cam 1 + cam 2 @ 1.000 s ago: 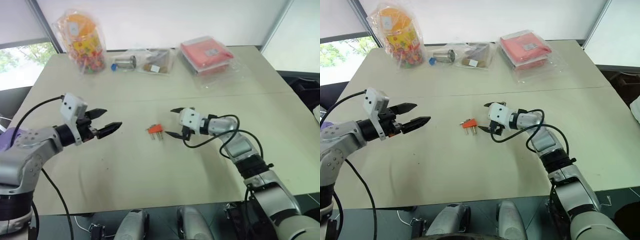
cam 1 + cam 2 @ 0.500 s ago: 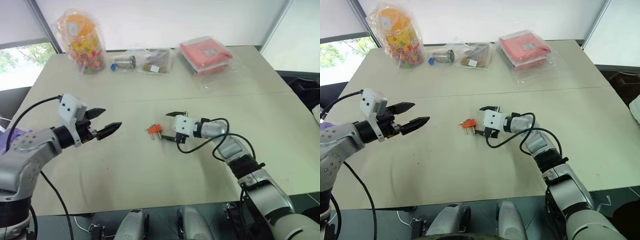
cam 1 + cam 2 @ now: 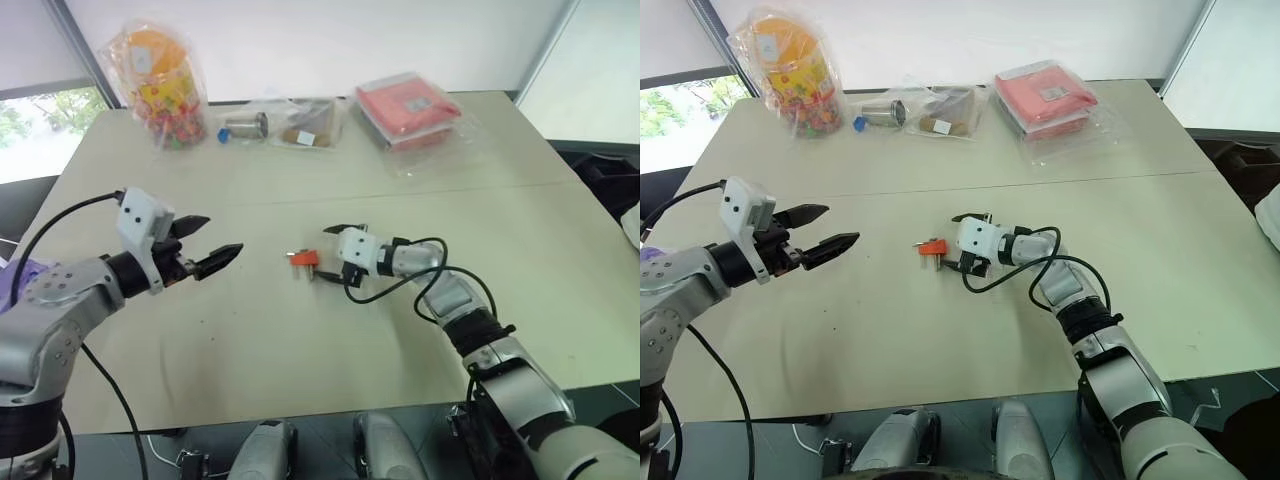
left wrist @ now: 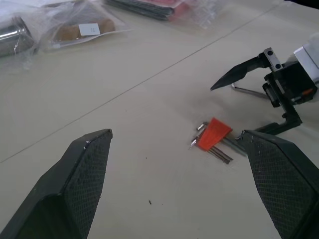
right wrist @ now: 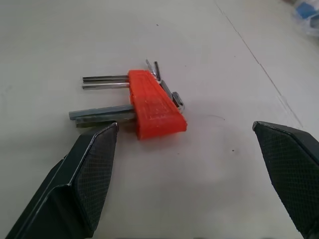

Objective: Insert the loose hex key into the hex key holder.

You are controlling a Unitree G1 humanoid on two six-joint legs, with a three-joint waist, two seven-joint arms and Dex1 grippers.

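Observation:
The hex key holder (image 3: 303, 258) is a small orange-red block with silvery grey keys sticking out, lying mid-table. My right gripper (image 3: 328, 252) is open just right of it, fingers spread either side of the holder's (image 5: 154, 104) key ends, nothing held. A thin grey rod, which looks like the loose hex key (image 4: 247, 91), lies on the table under the right gripper's far finger. My left gripper (image 3: 222, 236) hovers open and empty to the left of the holder, pointing toward it.
Along the table's far side stand an orange snack bag (image 3: 160, 80), a clear bag with a metal can (image 3: 275, 122), and a red packet in clear plastic (image 3: 412, 105). A seam (image 3: 500, 190) crosses the beige tabletop.
My right gripper has slid left and slightly down toward the holder, still open. The left gripper has kept its place.

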